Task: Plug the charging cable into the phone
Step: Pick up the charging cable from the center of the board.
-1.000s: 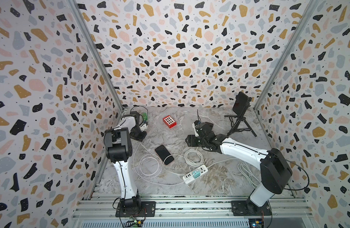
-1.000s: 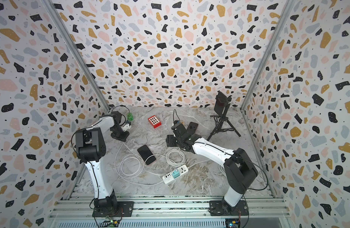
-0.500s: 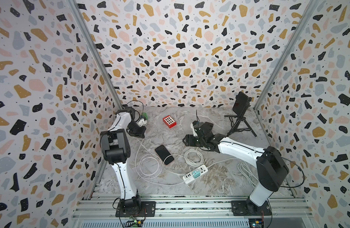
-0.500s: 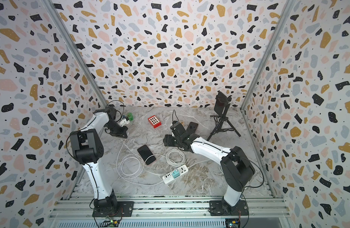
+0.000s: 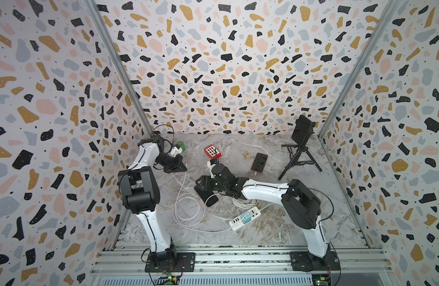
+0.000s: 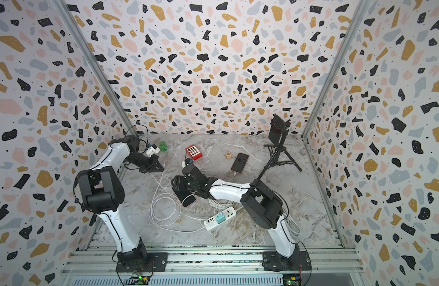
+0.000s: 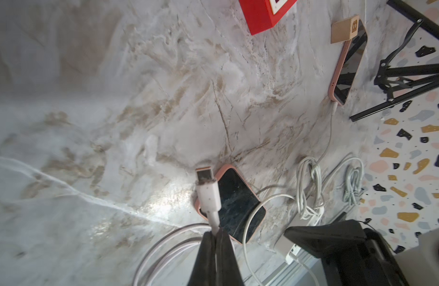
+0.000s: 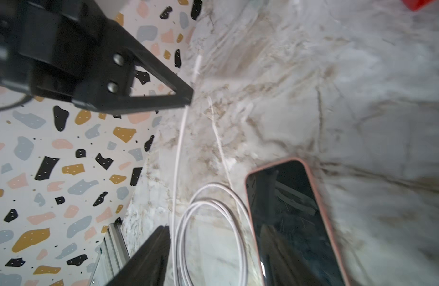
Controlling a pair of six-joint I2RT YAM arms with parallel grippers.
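Left wrist view: clamped left gripper (image 7: 214, 235) fingers (image 7: 203, 260) fully shut on charging cable (image 7: 209, 198) just behind plug (image 7: 204, 174). Held right gripper (image 8: 216, 237) fingers (image 8: 149, 257) partly open above phone (image 8: 295, 210), gripping nothing.

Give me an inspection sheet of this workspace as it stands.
Surface: marble-look tabletop.
Job's things: pink-cased phone lies flat, screen up; plug not inserted.
Clutter: red box, wooden block, power strip, tripod, second phone.
Grippers: left gripper shut on the charging cable behind its plug; right gripper open over the pink-cased phone.
Cables: charging cable coiled beside that phone; bundle near the strip.
Surroundings: terrazzo-print walls, metal rail in front.
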